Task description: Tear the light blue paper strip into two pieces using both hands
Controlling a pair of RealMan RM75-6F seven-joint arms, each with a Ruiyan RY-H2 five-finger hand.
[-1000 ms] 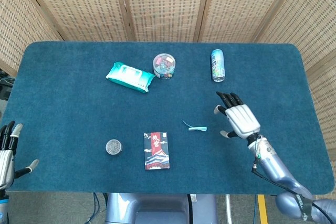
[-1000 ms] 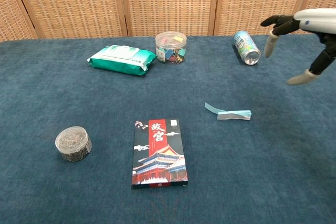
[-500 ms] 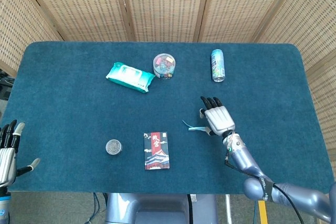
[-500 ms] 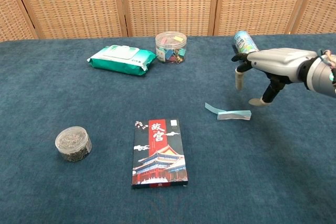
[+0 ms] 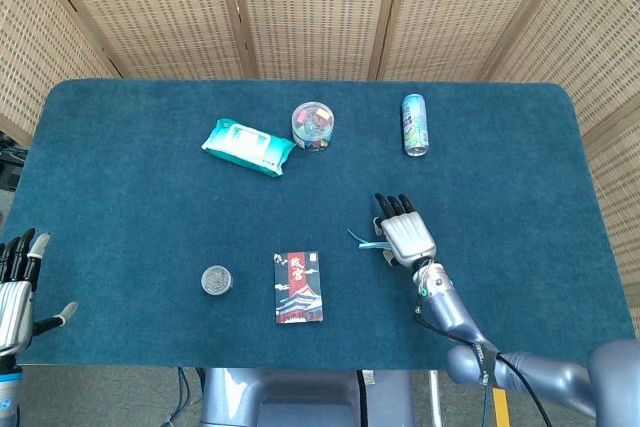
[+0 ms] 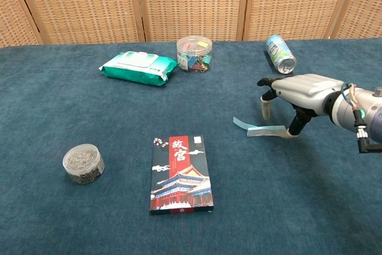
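Note:
The light blue paper strip [image 5: 362, 241] [image 6: 265, 130] lies flat on the blue table, right of centre, one end slightly curled up. My right hand [image 5: 405, 235] [image 6: 298, 91] hovers palm down over its right end, fingers spread and holding nothing; one fingertip [image 6: 290, 134] comes down right beside the strip's right end. In the head view my left hand [image 5: 12, 282] sits at the table's near left corner, far from the strip, with its fingers apart and empty. The chest view does not show it.
A red-and-black booklet [image 5: 298, 287] [image 6: 180, 174] lies near the front centre, a small round tin [image 5: 216, 280] [image 6: 83, 163] to its left. At the back are a green wipes pack [image 5: 247, 146] [image 6: 138, 67], a clear jar [image 5: 313, 125] [image 6: 194, 53] and a lying can [image 5: 414, 124] [image 6: 280, 54].
My right hand has moved left and down from the table's right side to just over the strip's right end. The strip and my left hand have stayed put.

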